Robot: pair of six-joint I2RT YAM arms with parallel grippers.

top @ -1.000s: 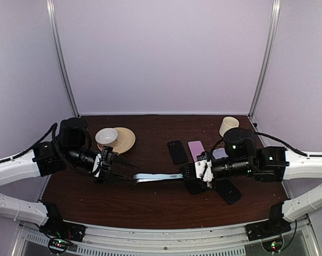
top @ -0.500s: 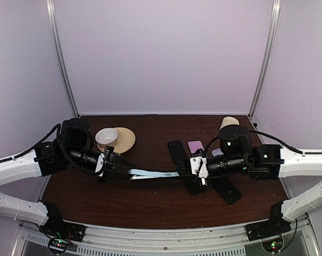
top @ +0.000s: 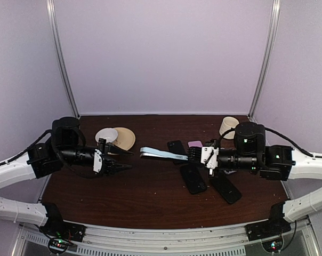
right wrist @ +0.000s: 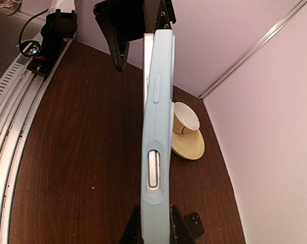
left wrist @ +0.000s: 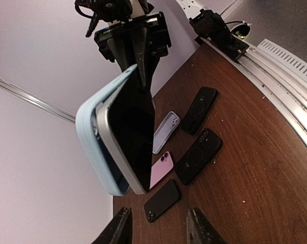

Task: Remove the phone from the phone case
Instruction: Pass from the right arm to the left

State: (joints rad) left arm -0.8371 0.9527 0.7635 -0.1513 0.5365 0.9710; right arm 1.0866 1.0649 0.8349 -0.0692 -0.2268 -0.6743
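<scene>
Since a second ago the left jaws have stayed part open near the phone case (top: 161, 154). The right arm has carried the case up and to the right. Left jaws now stand apart with nothing between them, pointing at the free end of the case from a short gap. Right jaws are clamped on the other end, holding the case level above the table. The left wrist view shows the phone (left wrist: 135, 134) still in the light blue case, dark screen facing out. Its whole free end is lifted out of the case rim. Under and behind the held case lie several loose items. One is a black phone (top: 178, 146), partly hidden by the case in the top view, with a pink phone (top: 195, 143) just beside it. Two black cases (top: 193, 180) (top: 226, 189) lie nearer the arms, below the right wrist. A pale lavender case (left wrist: 166, 131) shows only in the left wrist view. A white cup (top: 106, 135) and a tan saucer (top: 126, 138) sit just behind the left jaws, the cup on the saucer. A cream cup (top: 228, 126) stands at the far right corner.
</scene>
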